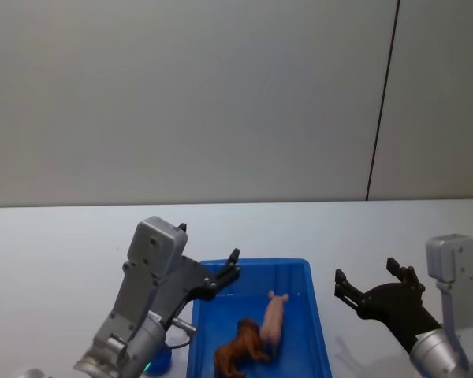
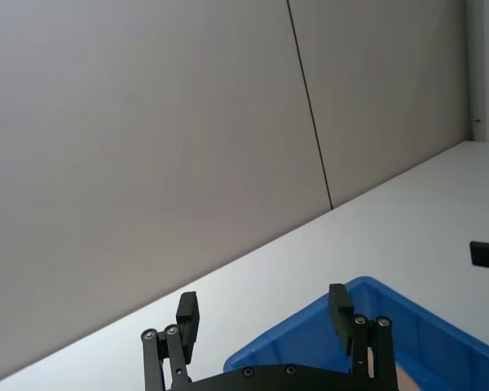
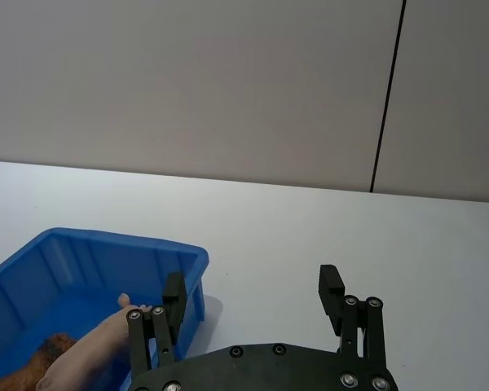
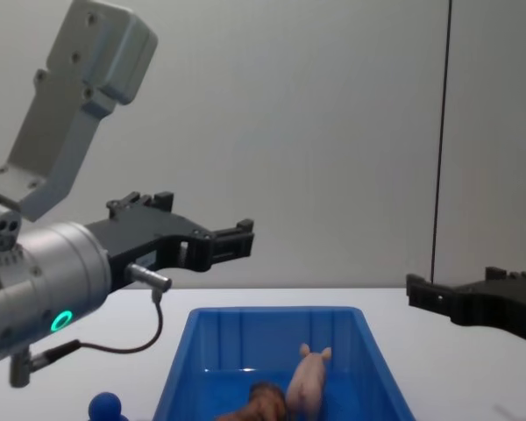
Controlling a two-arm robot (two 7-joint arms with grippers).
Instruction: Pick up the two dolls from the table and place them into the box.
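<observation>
The left tool (image 2: pixel 262 303) and right tool (image 3: pixel 252 283) gape wide, empty; the pig (image 1: pixel 273 319) and lion (image 1: pixel 240 350) in the box (image 1: pixel 256 262) look light, rigid, best pinched across their flanks.

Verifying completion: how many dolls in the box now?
2. The pink pig lies inside the blue box, right of centre; the brown lion is beside it, to its left, nearer the robot.

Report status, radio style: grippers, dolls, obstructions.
Left gripper open, over box left edge. Right gripper open, right of box. Pig, lion inside. Nothing blocking.
</observation>
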